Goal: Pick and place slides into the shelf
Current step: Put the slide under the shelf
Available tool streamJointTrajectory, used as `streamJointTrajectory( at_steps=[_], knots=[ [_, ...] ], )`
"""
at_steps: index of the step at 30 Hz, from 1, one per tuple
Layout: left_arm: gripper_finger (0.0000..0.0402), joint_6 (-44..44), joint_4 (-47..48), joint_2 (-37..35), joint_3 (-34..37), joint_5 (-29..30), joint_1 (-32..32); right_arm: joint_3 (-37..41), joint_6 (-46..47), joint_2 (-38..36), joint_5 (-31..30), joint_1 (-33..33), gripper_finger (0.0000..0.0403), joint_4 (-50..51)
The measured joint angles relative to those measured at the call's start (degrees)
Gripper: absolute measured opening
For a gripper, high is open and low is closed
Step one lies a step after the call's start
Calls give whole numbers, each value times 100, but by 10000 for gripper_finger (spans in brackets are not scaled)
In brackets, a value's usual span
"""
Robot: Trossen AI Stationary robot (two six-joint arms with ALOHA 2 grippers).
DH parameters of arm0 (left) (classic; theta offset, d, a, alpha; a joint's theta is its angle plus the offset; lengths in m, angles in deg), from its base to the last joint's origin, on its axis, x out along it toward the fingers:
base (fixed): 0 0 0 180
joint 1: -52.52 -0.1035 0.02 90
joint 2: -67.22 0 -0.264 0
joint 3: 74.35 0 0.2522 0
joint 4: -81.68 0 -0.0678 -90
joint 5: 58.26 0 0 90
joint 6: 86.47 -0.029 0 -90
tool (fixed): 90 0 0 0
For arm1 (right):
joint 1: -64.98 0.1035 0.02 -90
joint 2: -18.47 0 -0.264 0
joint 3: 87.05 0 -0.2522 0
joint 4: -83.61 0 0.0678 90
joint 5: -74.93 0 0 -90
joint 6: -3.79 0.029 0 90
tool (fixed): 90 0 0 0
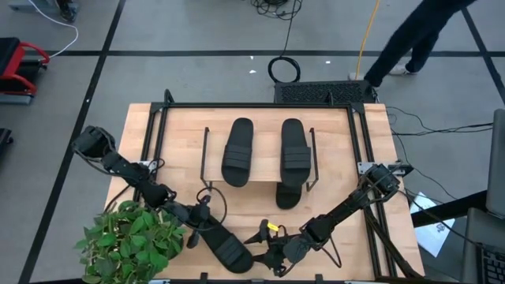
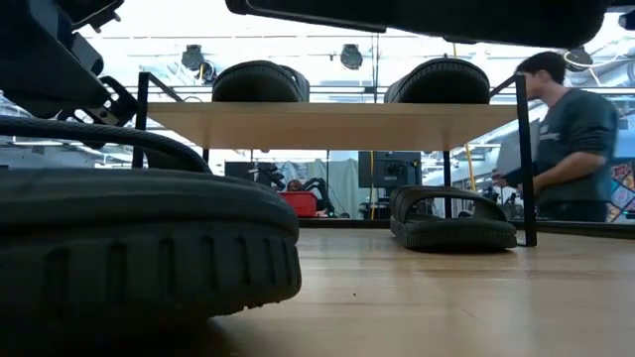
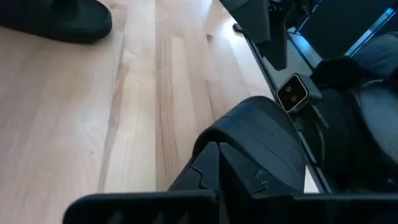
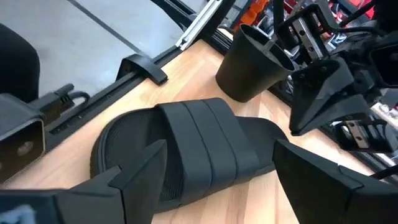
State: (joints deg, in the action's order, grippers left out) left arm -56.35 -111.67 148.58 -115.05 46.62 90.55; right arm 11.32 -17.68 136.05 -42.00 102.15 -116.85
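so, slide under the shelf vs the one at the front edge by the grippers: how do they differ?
The slide under the shelf lies half tucked beneath the shelf board, pointing straight back; the front slide lies out on open table, turned diagonally. The first has no gripper near; the second sits between the left gripper and the open right gripper. Both are matte black, ribbed strap up.

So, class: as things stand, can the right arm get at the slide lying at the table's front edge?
Probably yes: the right gripper is open, its fingers just off one end of the slide, which lies ahead of them. The left gripper is at its other end.
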Motion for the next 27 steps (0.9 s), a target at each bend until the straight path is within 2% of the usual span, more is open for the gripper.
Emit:
streamJointTrajectory(
  at_steps=[2,5,8,13,17,18,22,27],
  knots=[
    [12,-124,2,0,0,2,1,0,-154,-53,-128,53,281,106],
    [24,-400,-33,108,-2,28,1,4,-303,-382,-678,209,275,546],
    [39,-789,2,261,0,150,30,1,3,-883,-1007,344,246,1295],
    [79,-747,10,514,-4,30,34,4,799,-1399,-1037,352,139,2457],
    [126,-520,-11,511,-3,-196,36,8,860,-1582,-1044,360,30,2959],
    [139,-390,-32,491,-2,-280,36,27,817,-1605,-1043,363,15,3050],
    [195,652,-295,423,-2,-570,-12,83,976,-1724,-1052,355,13,3326],
    [246,1889,-613,420,-2,-1302,-217,90,1020,-1802,-1052,332,2,3667]
  ],
)
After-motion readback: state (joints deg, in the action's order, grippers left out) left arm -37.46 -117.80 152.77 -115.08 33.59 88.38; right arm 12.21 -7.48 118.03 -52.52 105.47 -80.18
